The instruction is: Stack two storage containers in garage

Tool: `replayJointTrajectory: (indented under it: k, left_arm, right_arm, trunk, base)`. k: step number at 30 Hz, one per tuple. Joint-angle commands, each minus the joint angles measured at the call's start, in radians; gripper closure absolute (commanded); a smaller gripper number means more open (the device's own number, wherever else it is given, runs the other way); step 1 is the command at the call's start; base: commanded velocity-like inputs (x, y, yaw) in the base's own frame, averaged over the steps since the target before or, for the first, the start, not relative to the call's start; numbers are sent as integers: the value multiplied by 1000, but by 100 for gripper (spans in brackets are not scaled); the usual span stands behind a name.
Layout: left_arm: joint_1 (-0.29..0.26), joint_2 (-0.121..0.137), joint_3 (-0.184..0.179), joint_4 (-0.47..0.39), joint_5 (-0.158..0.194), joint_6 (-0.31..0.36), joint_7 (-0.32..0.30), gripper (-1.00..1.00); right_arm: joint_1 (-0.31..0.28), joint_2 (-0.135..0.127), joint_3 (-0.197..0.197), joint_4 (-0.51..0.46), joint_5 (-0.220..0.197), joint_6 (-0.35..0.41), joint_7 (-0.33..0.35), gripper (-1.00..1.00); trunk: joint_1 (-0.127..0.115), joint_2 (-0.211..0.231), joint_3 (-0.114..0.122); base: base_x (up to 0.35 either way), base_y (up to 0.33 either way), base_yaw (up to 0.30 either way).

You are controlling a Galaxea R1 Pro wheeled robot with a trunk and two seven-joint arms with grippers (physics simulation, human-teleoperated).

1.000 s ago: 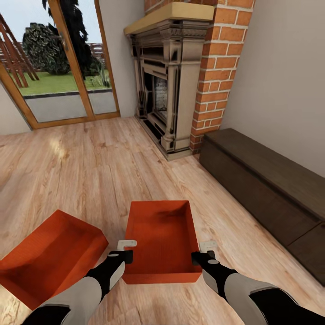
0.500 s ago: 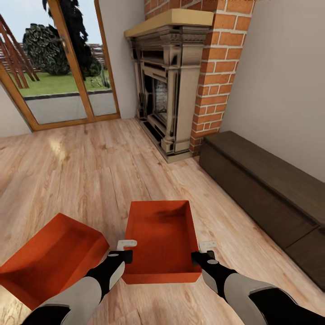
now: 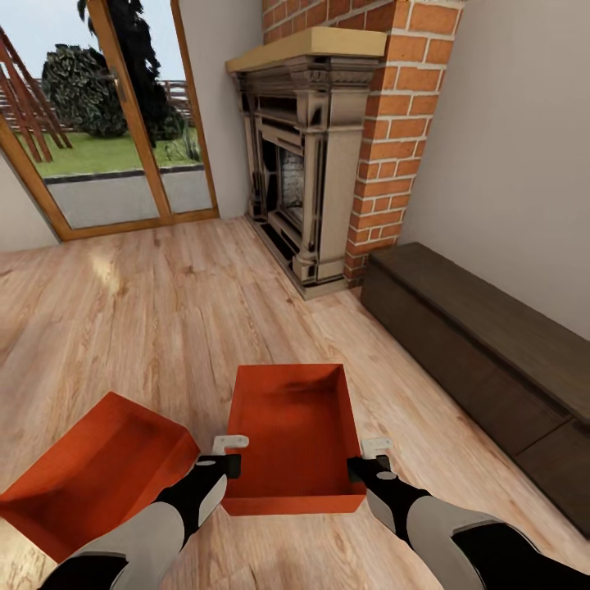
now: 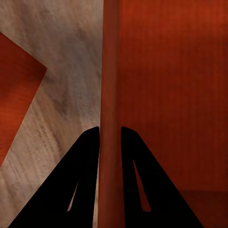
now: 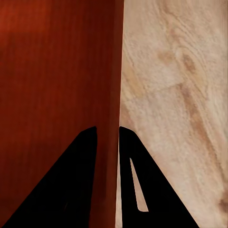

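Note:
One orange-red storage container (image 3: 291, 430) sits just ahead of me over the living room's wood-plank flooring. My left gripper (image 3: 228, 459) is shut on its left wall and my right gripper (image 3: 366, 459) on its right wall. In the left wrist view the gripper (image 4: 110, 133) straddles that wall's rim (image 4: 110, 71), and the second container (image 4: 16, 95) shows beside it. In the right wrist view the gripper (image 5: 108, 130) clamps the opposite wall (image 5: 114, 57). The second storage container (image 3: 90, 471) lies on the planks at the lower left, turned at an angle.
A brick fireplace (image 3: 319, 164) stands ahead, with a long dark wooden bench (image 3: 483, 344) along the right wall. Wood-framed glass doors (image 3: 106, 123) are at the far left. Open plank floor (image 3: 164, 311) lies between me and them.
The whole view has shifted slightly: the fireplace, bench and second container have slid a little in the picture. The held container and both arms keep their place in it.

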Motion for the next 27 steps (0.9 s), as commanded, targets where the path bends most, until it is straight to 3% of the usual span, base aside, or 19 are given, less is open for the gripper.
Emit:
replayJointTrajectory:
  k: [1,27]
  left_arm:
    - [0,0,6,-2,-7,7,10,100]
    - [0,0,5,-2,-6,7,9,100]
  right_arm:
    - [-1,0,-10,3,-11,-6,-5,100]
    - [-1,5,-10,-2,-9,-7,-7,100]
  trunk:
    - [-4,7,2]
    - [-104,189,84]
  base:
    - [0,0,0]
    - [0,0,0]
